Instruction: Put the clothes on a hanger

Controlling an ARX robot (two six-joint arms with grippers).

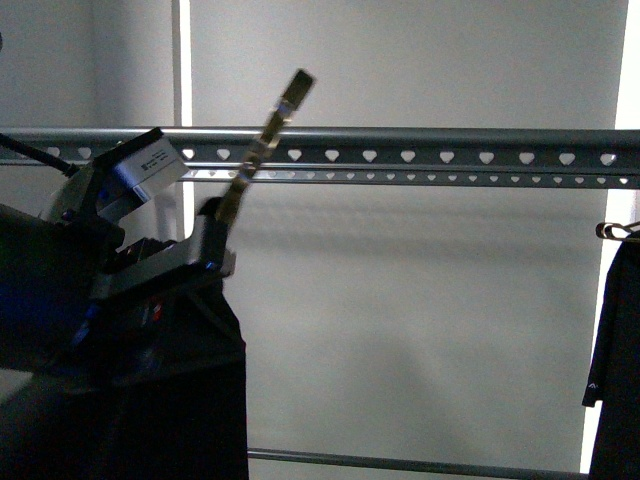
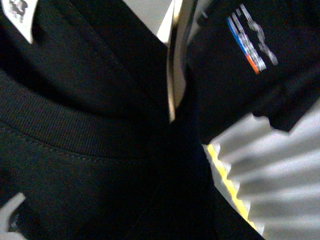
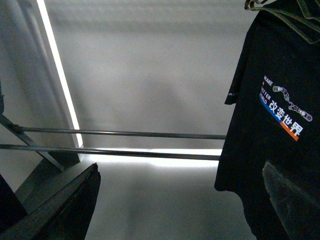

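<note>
Hanger (image 1: 390, 140) spans the whole front view as a long dark grey rail pierced by a row of heart-shaped holes, with a second, thinner rail close beside it. In the right wrist view two of its lower bars (image 3: 125, 134) run across in front of a pale wall (image 3: 150, 65). Next in size, the clothes (image 1: 190, 400) hang in a dark bunch at the left of the front view, below the rail and not on it. Their black fabric fills the left wrist view, showing the ribbed collar (image 2: 75, 130), a white neck label (image 2: 20, 15) and a print (image 2: 250, 42) with blue and orange bars. A second black T-shirt (image 3: 260, 165), printed with white lettering, Chinese characters and the same coloured bars, hangs below the right end of the rail. The left tool (image 1: 212, 245) sits just under the rail, clamped on the clothes. A thin brass-coloured strip (image 1: 283, 110) sticks up from it across the rail. The right tool (image 3: 180, 210) has its fingers wide apart with nothing between them, near the hanging shirt.
</note>
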